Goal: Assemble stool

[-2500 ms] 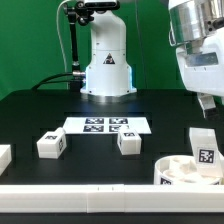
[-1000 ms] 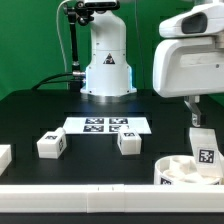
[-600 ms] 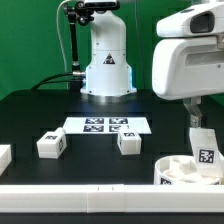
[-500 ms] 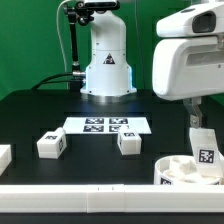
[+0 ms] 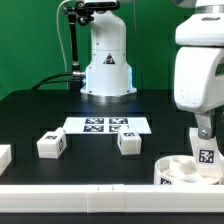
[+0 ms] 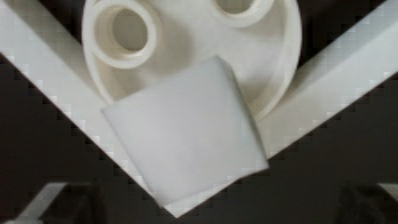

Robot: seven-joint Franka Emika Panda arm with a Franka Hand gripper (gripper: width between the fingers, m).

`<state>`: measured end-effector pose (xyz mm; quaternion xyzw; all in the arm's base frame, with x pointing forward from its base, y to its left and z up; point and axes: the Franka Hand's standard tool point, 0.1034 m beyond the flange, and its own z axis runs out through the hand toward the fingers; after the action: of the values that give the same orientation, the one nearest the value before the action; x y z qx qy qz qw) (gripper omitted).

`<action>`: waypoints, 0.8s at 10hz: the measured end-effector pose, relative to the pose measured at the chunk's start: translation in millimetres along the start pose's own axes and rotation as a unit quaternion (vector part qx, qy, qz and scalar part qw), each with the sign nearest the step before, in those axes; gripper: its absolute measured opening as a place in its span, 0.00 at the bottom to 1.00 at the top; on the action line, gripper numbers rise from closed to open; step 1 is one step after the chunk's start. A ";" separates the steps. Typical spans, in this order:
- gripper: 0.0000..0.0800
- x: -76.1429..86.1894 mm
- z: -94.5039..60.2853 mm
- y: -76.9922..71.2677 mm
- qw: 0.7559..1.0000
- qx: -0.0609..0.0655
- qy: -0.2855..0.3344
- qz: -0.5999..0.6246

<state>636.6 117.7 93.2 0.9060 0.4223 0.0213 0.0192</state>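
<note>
the jaws stand wide apart, holding nothing, and hang just above the upright leg (image 5: 204, 146) at the exterior view's right. that leg stands in the round seat (image 5: 178, 174). in the wrist view it covers part of the seat, in the corner where two white bars (image 6: 347, 85) meet. a second leg (image 5: 52, 144) and a third leg (image 5: 128, 143) sit on the black worktop (image 5: 30, 115) near the marker board (image 5: 105, 125).
</note>
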 end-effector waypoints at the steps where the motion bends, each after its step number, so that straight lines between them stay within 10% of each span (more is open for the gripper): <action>1: 0.81 -1.5 1.1 1.4 0.999 -0.005 -0.004 -0.046; 7: 0.81 -3.0 14.1 6.6 0.995 -0.015 -0.007 -0.098; 8: 0.66 -4.0 14.5 7.3 0.995 -0.015 -0.008 -0.097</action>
<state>640.4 109.8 79.1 0.8603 0.5080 0.0187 0.0382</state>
